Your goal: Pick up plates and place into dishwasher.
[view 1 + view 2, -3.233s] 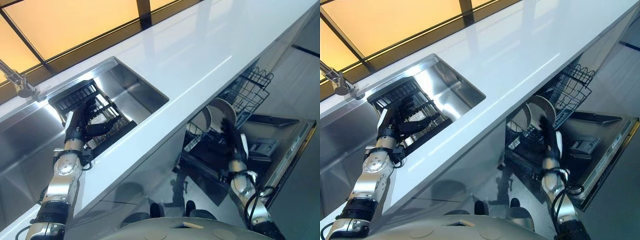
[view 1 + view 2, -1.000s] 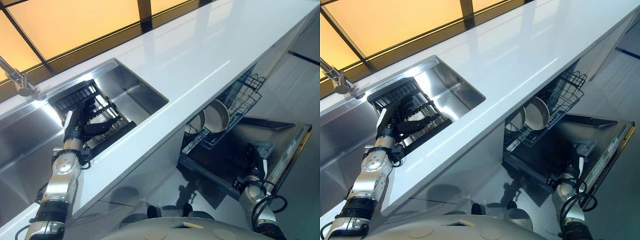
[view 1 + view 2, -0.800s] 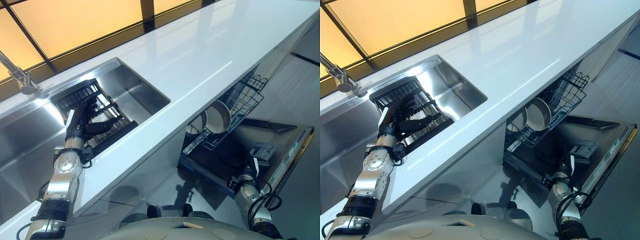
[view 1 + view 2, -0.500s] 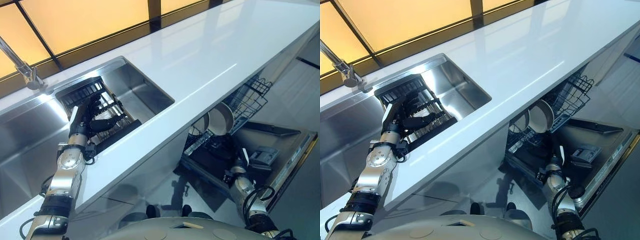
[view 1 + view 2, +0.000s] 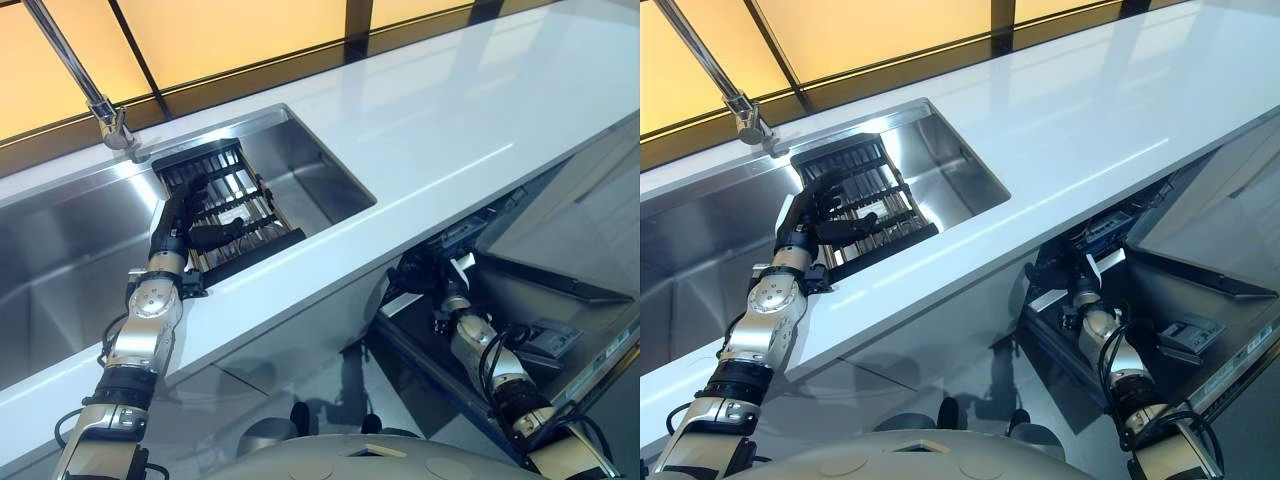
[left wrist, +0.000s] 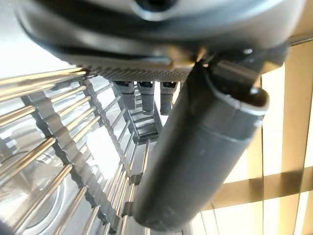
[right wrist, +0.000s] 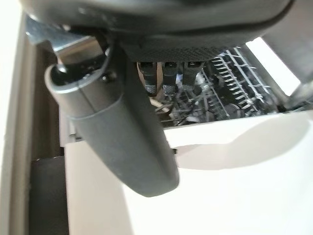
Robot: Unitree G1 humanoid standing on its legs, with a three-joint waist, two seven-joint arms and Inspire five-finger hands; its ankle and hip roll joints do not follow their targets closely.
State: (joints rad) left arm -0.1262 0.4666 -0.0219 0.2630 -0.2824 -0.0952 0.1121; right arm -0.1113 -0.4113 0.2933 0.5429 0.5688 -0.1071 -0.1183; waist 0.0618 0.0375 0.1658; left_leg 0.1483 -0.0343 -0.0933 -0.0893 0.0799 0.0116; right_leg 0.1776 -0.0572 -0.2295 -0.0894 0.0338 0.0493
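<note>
My left hand (image 5: 186,207) hovers in the sink over a dark dish rack (image 5: 243,196), fingers straight and thumb (image 6: 195,161) spread. The rack's metal bars (image 6: 58,147) pass beneath it, and it holds nothing. My right hand (image 5: 428,276) is low under the counter edge, at the front of the dishwasher's wire rack (image 7: 234,78). Its thumb (image 7: 122,132) stands out and its fingers point straight at the rack tines, gripping nothing. A white cabinet front stands just beside this hand. I see no plate in either hand.
The steel sink (image 5: 315,165) has a tall faucet (image 5: 105,118) at its back edge. A long white counter (image 5: 470,110) runs to the right. The dishwasher door (image 5: 575,335) hangs open low on the right, jutting into the floor space.
The camera has swung. My right hand moved down from above the open door to the rack front. The rack with its plates now sits under the counter. My left hand stays over the sink rack.
</note>
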